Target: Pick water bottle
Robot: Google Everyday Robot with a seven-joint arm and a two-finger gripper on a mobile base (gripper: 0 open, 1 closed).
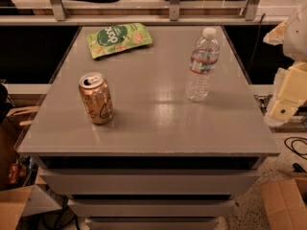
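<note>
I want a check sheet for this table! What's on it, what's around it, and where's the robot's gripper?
Surface: grey table top, drawers below.
Job's things: water bottle upright, right rear, untouched.
Clutter: tan can upright, front left; green snack bag flat, rear left.
Grippers: gripper at right edge, beside the table, apart from the water bottle.
Cables: black cable on floor, right.
Surroundings: cardboard boxes on floor.

It looks like a robot lab or workroom: a grey flat-topped drawer cabinet [158,123] on speckled floor [247,210], brown cardboard boxes [285,205], loose black cables [296,147], and the cream gripper [283,107] at the right edge.
</note>
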